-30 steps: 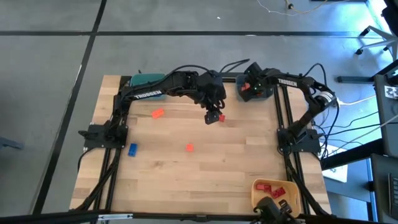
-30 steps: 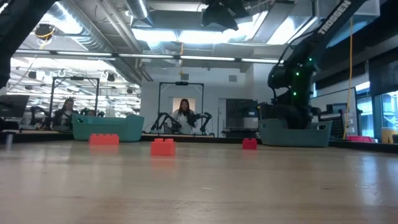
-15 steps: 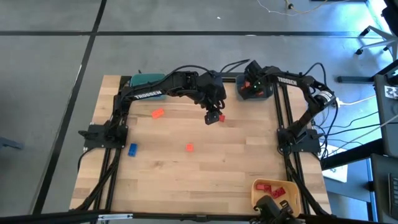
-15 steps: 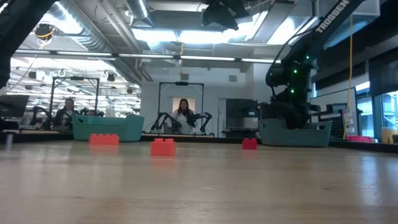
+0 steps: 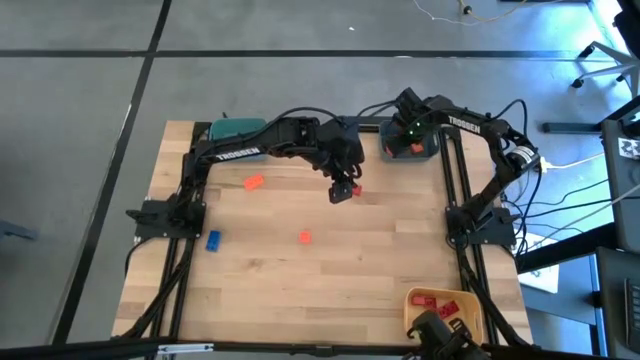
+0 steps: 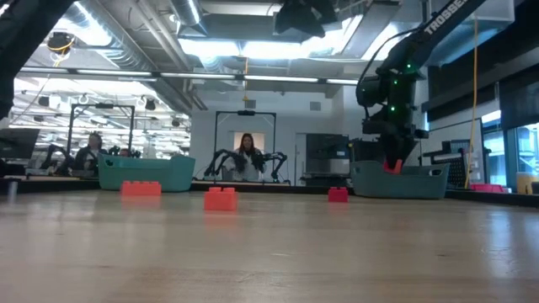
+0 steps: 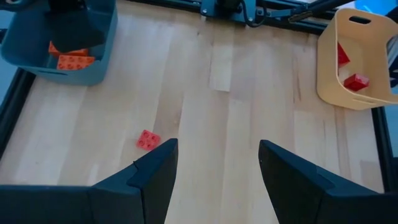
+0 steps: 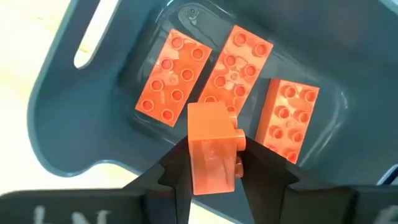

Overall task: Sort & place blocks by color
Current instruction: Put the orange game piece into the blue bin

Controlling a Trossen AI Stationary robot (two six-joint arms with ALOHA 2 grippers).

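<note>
The right gripper (image 8: 214, 163) hangs over the grey-blue bin (image 8: 74, 118) at the table's far edge, its jaws closed on one orange block (image 8: 213, 146) held upright between the fingers. Directly below the jaws, three long orange blocks (image 8: 174, 78) lie flat on the bin's floor, side by side, studs up. In the low view the same gripper (image 6: 392, 162) shows just above the bin's rim (image 6: 400, 180) with the orange piece at its tips.

The left gripper (image 7: 214, 165) hovers over the middle of the table with its jaws wide apart and nothing between them. One small red block (image 7: 148, 139) lies on the wood just ahead of the jaws, off to one finger's side and not between them. In the high view this gripper (image 5: 345, 188) is near the table's far half.

The yellow bin (image 5: 443, 312) sits at the near right corner, well apart from both grippers; at least two red blocks (image 5: 447, 307) show inside it, though a dark piece of the rig covers part of it. The teal bin (image 5: 236, 128) stands at the far left, half under the left arm; its contents cannot be told.

Loose on the table, well apart from either pair of jaws: one long orange block (image 5: 254, 182), one small orange block (image 5: 305, 237) and one blue block (image 5: 213, 240).
</note>
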